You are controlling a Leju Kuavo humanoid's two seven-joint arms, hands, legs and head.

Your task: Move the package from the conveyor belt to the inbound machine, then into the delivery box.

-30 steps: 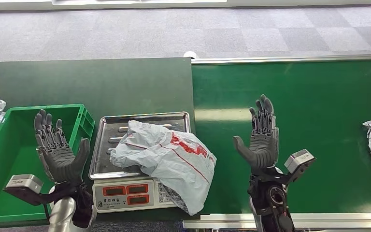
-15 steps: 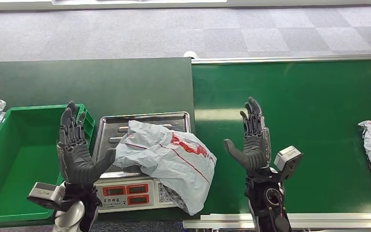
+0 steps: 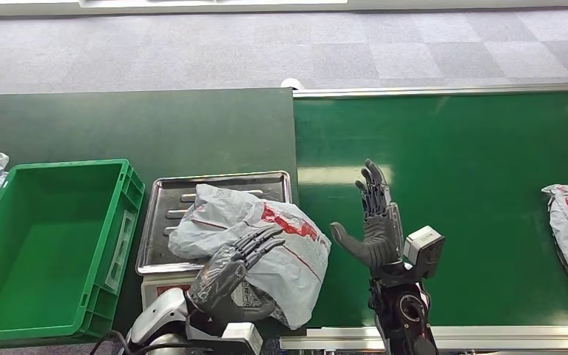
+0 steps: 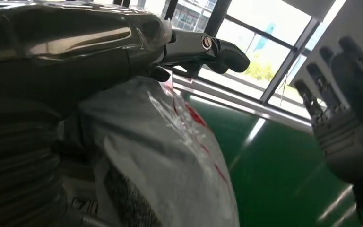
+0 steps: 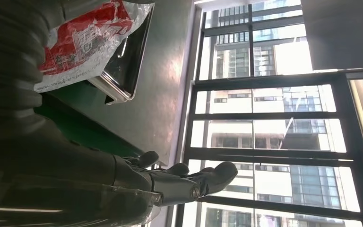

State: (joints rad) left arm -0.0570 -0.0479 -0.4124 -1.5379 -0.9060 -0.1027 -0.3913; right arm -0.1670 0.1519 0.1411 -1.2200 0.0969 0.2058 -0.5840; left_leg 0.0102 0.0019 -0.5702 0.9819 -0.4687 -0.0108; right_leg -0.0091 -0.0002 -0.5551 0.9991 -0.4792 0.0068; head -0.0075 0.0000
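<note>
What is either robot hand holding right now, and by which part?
Nothing is clearly held. The left robot hand lies against the near side of the package on the scale, fingers spread, no grip visible. The right robot hand is raised, open and empty.

Grey carpet tiles are stretching across the floor beyond a dark green worktop, with a pale strip of wall base running along the far edge. Daylight is pouring in through tall windows with dark frames, and high-rise buildings are showing outside under a bright sky.
</note>
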